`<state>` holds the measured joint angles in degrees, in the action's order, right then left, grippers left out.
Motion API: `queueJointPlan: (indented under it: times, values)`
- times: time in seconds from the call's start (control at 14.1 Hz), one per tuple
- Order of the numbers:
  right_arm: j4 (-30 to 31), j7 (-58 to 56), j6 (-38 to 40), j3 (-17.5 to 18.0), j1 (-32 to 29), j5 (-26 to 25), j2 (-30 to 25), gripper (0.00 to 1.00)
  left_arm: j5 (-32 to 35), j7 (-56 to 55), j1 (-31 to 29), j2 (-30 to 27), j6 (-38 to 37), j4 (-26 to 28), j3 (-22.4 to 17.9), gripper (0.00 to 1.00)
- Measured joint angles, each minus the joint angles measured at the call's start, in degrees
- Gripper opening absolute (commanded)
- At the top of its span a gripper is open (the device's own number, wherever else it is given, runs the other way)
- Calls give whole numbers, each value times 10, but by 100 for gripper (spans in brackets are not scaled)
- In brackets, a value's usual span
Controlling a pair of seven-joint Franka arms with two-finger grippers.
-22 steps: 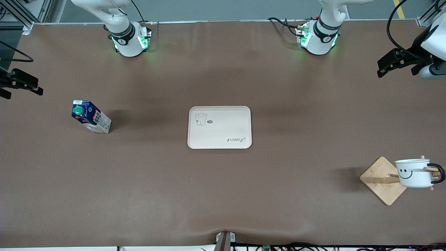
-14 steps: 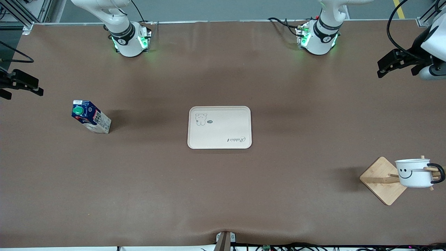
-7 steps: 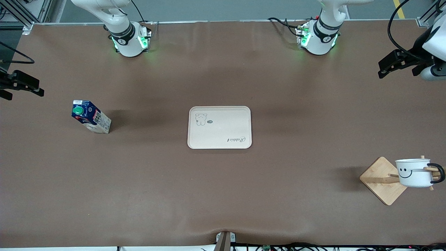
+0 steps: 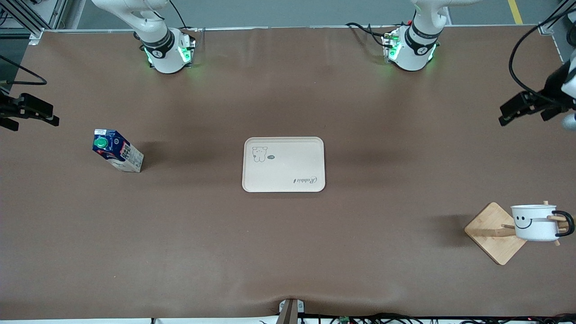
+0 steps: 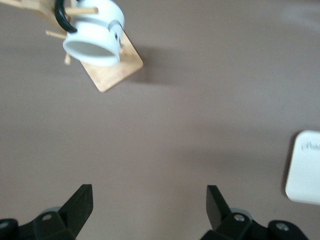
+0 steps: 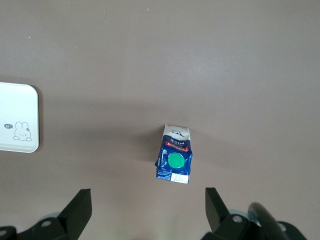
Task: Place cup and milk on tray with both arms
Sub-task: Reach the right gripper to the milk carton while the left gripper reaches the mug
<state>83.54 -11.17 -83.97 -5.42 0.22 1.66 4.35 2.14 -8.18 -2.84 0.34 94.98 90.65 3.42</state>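
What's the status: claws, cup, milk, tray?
Left claw and right claw open, empty, up over table ends. Cup hanging on wooden stand; milk upright on table. Tray bare, nothing blocking.

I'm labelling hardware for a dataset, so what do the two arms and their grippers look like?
Both arms are white with black joint rings, their bases lit green. The left gripper and right gripper are black, each with two angular fingers. Black cables run along both arms.

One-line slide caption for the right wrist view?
Open right gripper hovers above upright milk, with the tray corner at frame edge.
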Motion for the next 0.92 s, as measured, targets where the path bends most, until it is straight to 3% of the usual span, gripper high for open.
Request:
queueJointPlan:
  times: [0.57, 0.92]
  values:
    - [0, 0, 5, 5, 2, 2, 27, 100, 0, 0, -58, 30, 310, 156, -2, 100]
    - [12, 0, 10, 3, 3, 0, 88, 100, 0, 0, -83, 67, 426, 192, -2, 100]
